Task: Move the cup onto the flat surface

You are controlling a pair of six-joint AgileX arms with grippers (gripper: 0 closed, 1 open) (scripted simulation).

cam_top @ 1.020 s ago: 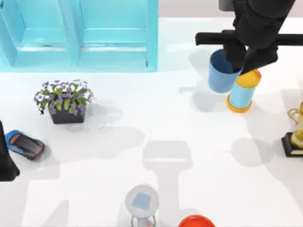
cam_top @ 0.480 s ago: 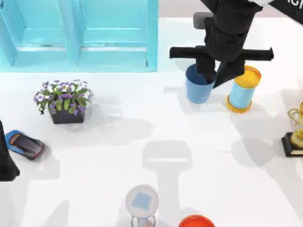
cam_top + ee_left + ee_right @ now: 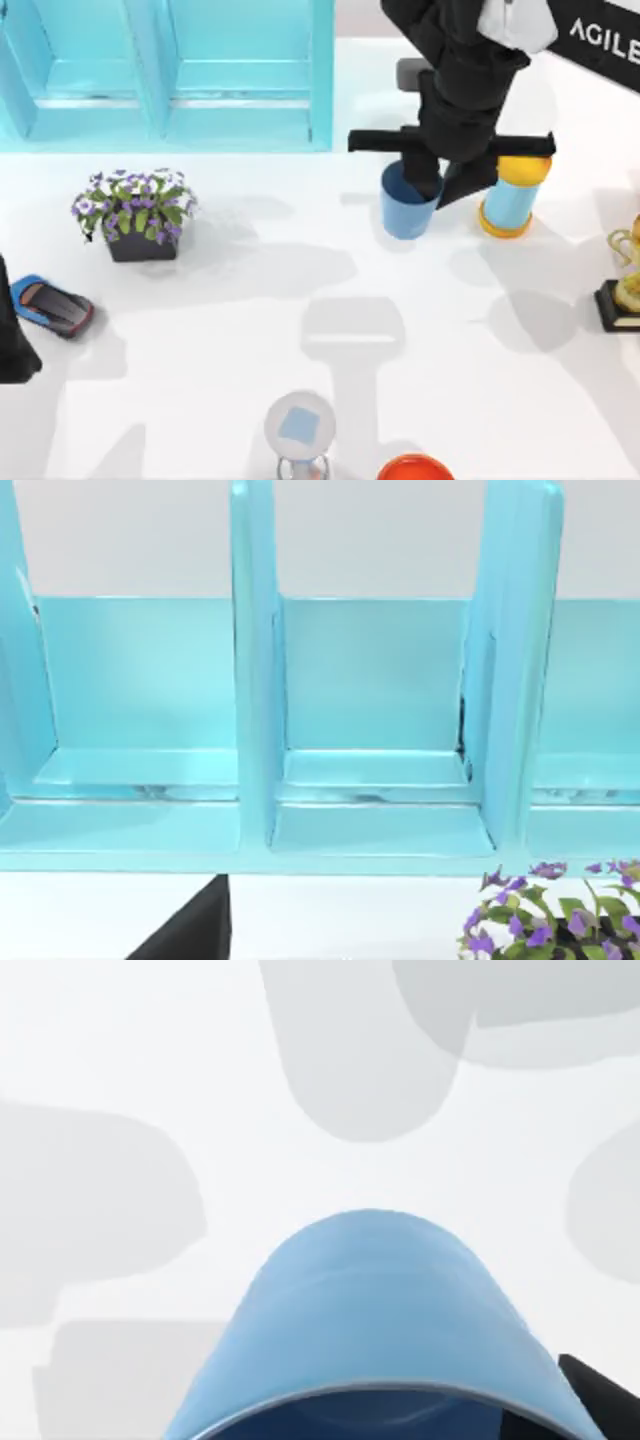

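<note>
From above, the right gripper (image 3: 437,183) gripped the rim of the cup (image 3: 405,208), which hung under it over the tabletop (image 3: 300,300), a yellow-topped cylinder (image 3: 511,197) just beside. The left arm (image 3: 12,330) sat parked at the left edge. The left wrist camera faced a turquoise shelf (image 3: 300,730) and flowers (image 3: 560,915). The right wrist camera showed the cup (image 3: 375,1330) close beneath, tabletop (image 3: 150,1060) beyond.

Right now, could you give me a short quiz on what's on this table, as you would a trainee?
1. True or false: the right gripper is at the blue cup.
2. What stands beside the cup, toward the table's right? A) light-blue cylinder with yellow ends B) potted flowers C) toy car
3. What large thing stands at the back left?

Key: 1 true; 2 A; 3 the turquoise shelf unit.
</note>
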